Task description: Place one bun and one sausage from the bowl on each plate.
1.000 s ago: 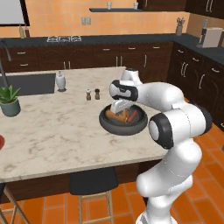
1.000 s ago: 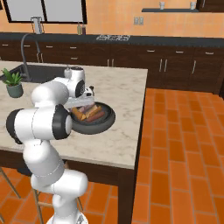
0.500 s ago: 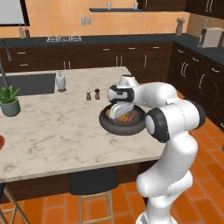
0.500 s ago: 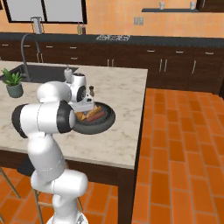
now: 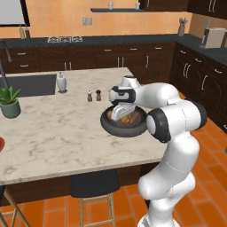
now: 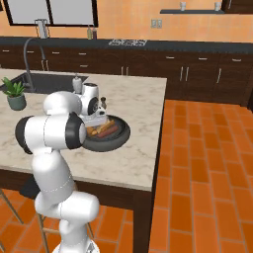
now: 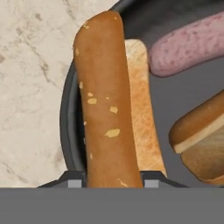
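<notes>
The dark bowl (image 5: 106, 126) (image 6: 123, 136) sits on the marble island near its right end. My gripper (image 5: 119, 113) (image 6: 96, 121) reaches down into the bowl's left side. In the hand view my gripper (image 7: 111, 181) is shut on a long brown bun (image 7: 103, 109), one tip pressing each side of it. That bun lies along the bowl's rim (image 7: 70, 113). A pink sausage (image 7: 188, 43) lies further in, and a second bun (image 7: 201, 140) sits to the right. A sliver of the plate's red rim (image 5: 1, 144) shows at the far left edge.
Salt and pepper shakers (image 5: 94, 95) stand just behind the bowl, with a white bottle (image 5: 61, 82) further left by the sink (image 5: 26, 84). A potted plant (image 5: 9, 102) (image 6: 16, 94) is on the left. A stool (image 5: 93, 184) stands under the island's front edge.
The gripper was already down in the bowl over the long bun and has barely moved since. The bowl has stayed put.
</notes>
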{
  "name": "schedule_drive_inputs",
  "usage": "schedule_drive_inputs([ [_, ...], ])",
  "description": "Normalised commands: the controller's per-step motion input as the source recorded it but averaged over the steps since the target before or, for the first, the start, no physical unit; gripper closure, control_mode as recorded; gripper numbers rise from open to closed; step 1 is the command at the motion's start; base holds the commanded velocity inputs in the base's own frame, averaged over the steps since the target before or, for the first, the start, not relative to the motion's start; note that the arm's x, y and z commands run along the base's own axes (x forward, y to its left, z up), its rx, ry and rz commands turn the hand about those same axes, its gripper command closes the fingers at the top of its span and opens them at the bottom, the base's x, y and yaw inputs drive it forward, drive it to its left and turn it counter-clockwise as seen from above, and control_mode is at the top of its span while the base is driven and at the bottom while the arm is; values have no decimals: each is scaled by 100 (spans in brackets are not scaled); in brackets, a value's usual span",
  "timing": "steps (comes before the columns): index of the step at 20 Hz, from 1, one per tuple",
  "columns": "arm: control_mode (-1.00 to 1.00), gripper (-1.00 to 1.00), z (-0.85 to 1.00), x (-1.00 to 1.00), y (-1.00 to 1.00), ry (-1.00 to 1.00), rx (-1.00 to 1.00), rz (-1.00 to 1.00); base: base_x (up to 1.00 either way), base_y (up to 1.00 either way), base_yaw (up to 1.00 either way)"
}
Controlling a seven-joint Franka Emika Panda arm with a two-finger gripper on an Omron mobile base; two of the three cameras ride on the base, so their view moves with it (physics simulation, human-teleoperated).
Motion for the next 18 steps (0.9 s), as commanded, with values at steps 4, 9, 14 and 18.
schedule_drive_inputs([
  [4, -100, 100, 28, -11, 11, 0, 0, 0, 0, 0, 0],
  [9, -100, 100, 74, -78, 17, -1, -4, 0, 0, 0, 0],
  [14, -100, 100, 81, -99, 6, -7, -9, 0, 0, 0, 0],
  [18, -100, 100, 62, -100, 0, -17, -6, 0, 0, 0, 0],
])
